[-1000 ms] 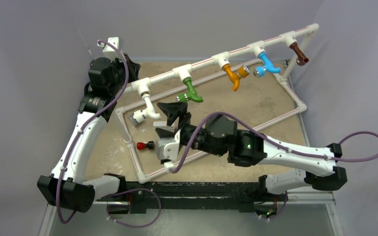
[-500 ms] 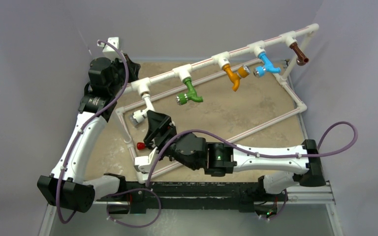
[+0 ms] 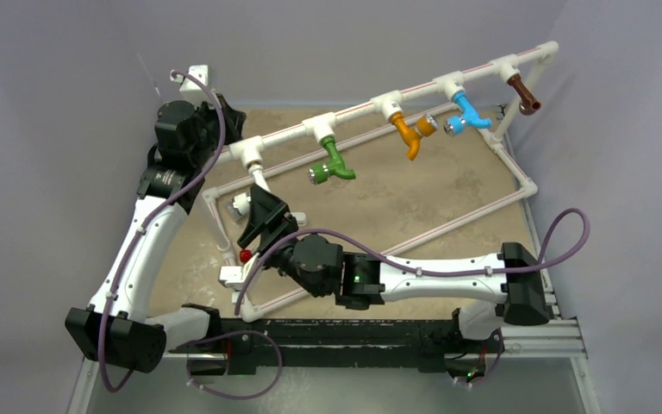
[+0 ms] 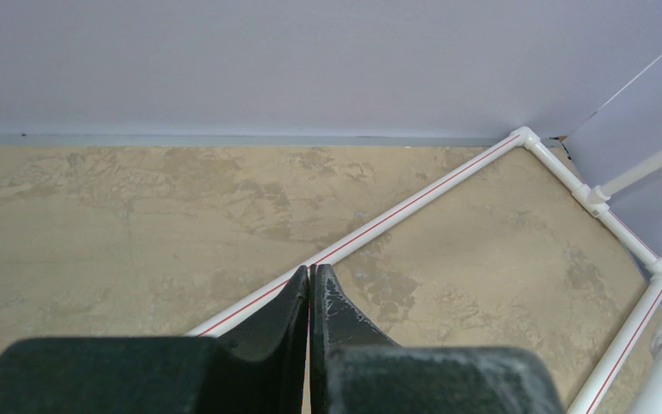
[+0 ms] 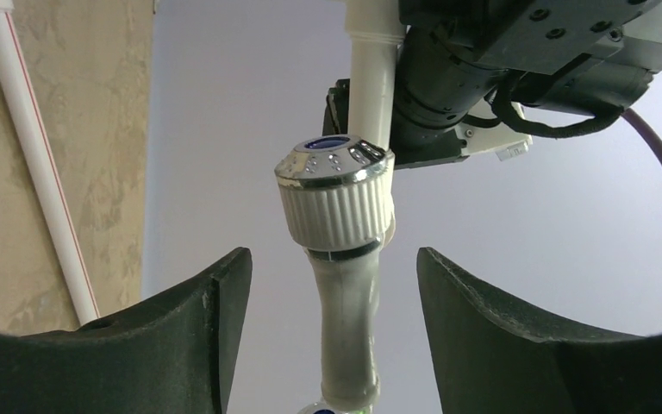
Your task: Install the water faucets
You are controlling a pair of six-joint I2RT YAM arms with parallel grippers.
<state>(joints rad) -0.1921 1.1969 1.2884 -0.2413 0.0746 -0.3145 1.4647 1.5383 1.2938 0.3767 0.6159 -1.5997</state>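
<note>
White faucet (image 3: 246,203) hanging from the left-end tee fitting (image 3: 250,155) of the raised pipe rail (image 3: 362,110), above the bench (image 3: 414,198). Long axis slanting from the tee down toward the near right, silvery round end lowest and turned to the left. Green faucet (image 3: 332,164), orange faucet (image 3: 408,134), blue faucet (image 3: 465,114) and brown faucet (image 3: 524,93) seated further right along the same rail. Right claw (image 3: 260,216) spread wide about the white one from the near side, gripping nothing; small red-and-black piece (image 3: 246,255) lying on the bench just beside it. Left claw hard to make out from above. From the left wrist: left claw (image 4: 310,272) closed tip to tip with nothing between, looking over bare bench and a red-striped floor pipe (image 4: 414,203), no faucet in sight. From the right wrist: faucet centred between the two fingers (image 5: 198,328), a clear gap on each side, no contact. Ribbed knob with silver cap uppermost, pale neck running straight down the picture. Judged as the seating or tightening step: close evenly on the ribbed knob or the neck just under it, keep the wrist in line with that axis, turn about it if threaded, avoid side pull on the tee, stop once firm.
</note>
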